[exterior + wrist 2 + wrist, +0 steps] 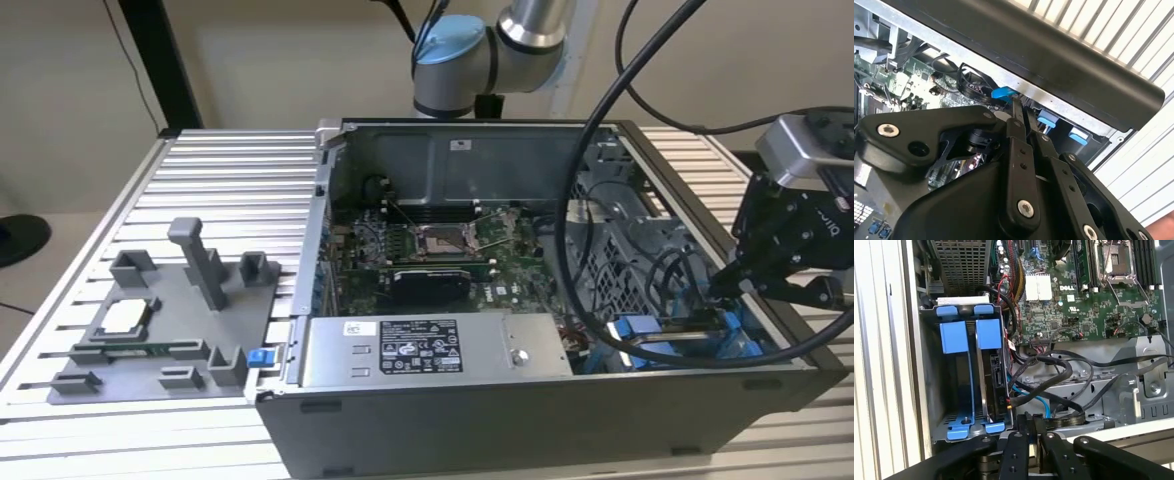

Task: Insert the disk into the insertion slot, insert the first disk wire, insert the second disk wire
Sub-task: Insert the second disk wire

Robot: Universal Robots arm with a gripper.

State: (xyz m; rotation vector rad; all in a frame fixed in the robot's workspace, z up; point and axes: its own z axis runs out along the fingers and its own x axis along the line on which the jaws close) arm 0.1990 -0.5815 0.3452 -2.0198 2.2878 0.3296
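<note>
Silver arm tube with pale blue joint caps (461,55) at the far side; black cables trail off it; matte black gripper (1024,117), slim fingers (1016,150) studded with silver screws.

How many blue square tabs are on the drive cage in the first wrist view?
2, side by side near the cage top: one by the case wall, one above the disk. Others may be hidden.

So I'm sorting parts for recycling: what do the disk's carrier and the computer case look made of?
The disk's carrier looks like moulded plastic: solid bright blue with a smooth, slightly glossy face. The computer case looks like sheet metal: thin folded grey walls, dark matte outside and bare dull silver inside, probably steel, though that is not certain.
</note>
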